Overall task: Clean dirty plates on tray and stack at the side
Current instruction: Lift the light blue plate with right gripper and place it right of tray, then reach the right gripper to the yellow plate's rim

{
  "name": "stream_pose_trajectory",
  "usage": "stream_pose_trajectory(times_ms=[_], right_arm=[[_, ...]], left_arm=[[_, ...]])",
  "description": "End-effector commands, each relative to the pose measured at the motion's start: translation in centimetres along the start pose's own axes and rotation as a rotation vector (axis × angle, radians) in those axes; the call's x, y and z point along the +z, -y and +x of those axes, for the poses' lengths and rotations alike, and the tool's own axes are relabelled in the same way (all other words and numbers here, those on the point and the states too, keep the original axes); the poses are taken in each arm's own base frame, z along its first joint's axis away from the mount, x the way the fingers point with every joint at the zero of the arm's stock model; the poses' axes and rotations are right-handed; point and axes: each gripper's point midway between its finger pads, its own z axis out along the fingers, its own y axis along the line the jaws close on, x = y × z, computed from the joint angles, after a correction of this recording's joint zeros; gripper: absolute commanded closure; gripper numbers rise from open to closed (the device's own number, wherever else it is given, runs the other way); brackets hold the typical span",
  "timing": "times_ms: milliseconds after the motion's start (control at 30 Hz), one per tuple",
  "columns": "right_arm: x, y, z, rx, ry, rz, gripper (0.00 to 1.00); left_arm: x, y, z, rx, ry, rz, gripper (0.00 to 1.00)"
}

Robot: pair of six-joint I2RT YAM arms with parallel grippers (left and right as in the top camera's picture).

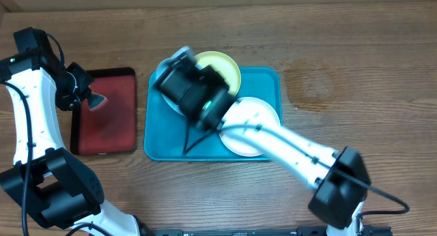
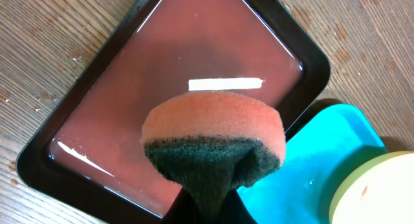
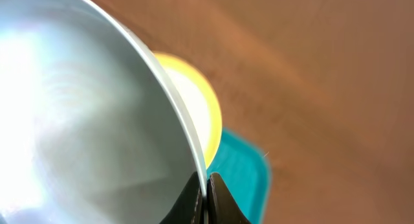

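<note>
The pale blue plate is up off the turquoise tray, tilted over the tray's far left part. The right gripper has it by the rim, its fingers closed to a thin slit around the edge. From overhead only a sliver of that plate shows past the right arm's wrist. The lime-green plate lies on the tray's far side, just beside the wrist, and the white plate sits in the near right corner, partly under the arm. To the left, the left gripper hangs over the dark red tray, clamped on an orange sponge with a dark scouring face. Both trays rest on the wooden table.
</note>
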Motion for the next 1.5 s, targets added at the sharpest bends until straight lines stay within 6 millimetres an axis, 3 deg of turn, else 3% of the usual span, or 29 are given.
stream_pose_trajectory(times_ms=[0,200,400,533,667,833,1067,1167,1267,1367,1467], right_arm=[[1.9,2.4,0.2,0.295,-0.109,-0.276,0.96],[5.3,9.7,4.2,0.544,-0.303,-0.472,0.96],[8.3,18.9,12.5,0.760,-0.505,-0.345,0.96],[9.5,23.0,17.0,0.880,-0.566,-0.281,0.96],[10.3,25.9,20.8,0.949,-0.600,-0.240,0.96],[11.5,27.5,24.1,1.009,-0.612,-0.201,0.96],[14.1,27.4,26.3,1.030,-0.562,-0.177,0.96],[14.4,27.0,26.7,1.031,-0.561,-0.177,0.69],[14.4,27.0,26.2,1.039,-0.550,-0.194,0.55],[13.8,27.1,24.8,1.049,-0.528,-0.236,0.58],[12.5,26.4,20.5,1.008,-0.422,-0.404,0.63]], left_arm=[[0.2,0.2,0.3,0.016,-0.017,0.008,0.96],[0.2,0.2,0.3,0.015,-0.017,0.009,0.96],[0.2,0.2,0.3,0.015,-0.017,0.009,0.96],[0.2,0.2,0.3,0.015,-0.017,0.008,0.96],[0.3,0.2,0.3,0.016,-0.017,0.008,0.96],[0.4,0.2,0.3,0.015,-0.019,0.007,0.96],[0.4,0.1,0.3,0.015,-0.021,0.007,0.96],[0.4,0.1,0.3,0.015,-0.021,0.007,0.96],[0.4,0.1,0.3,0.015,-0.021,0.007,0.96],[0.4,0.2,0.3,0.015,-0.020,0.007,0.96],[0.4,0.2,0.2,0.016,-0.016,0.009,0.96]])
